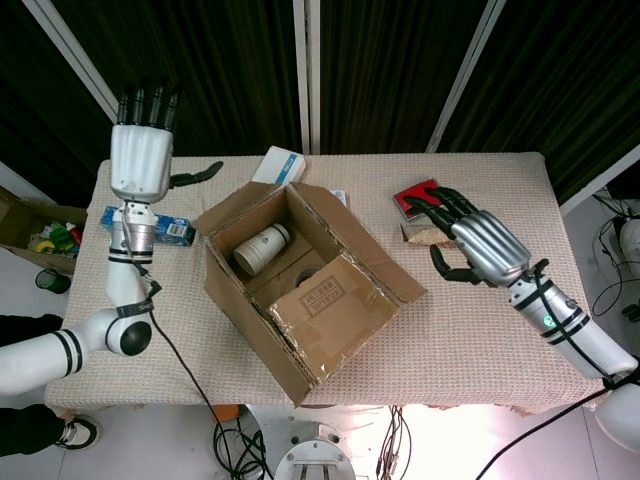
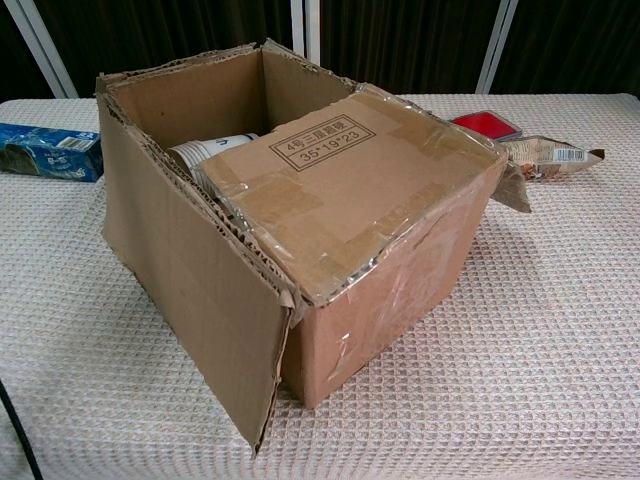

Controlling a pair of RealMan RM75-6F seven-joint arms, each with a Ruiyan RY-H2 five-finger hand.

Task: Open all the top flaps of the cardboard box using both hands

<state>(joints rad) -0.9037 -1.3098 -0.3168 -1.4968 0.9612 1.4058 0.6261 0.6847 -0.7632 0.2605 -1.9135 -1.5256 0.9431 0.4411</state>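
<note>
The box is set diagonally, one flap still closed, while both the left hand and right hand are held spread, empty.

brown cardboard box, beige waffle-weave tablecloth, blue carton, seemingly red case

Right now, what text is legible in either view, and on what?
"35*19*23", inside a printed frame on the closed flap of the cardboard box; the line above it starts with "4" but the rest is too blurred.
Blue carton: print too small to read.
Snack packet: barcode only, unreadable.
</note>
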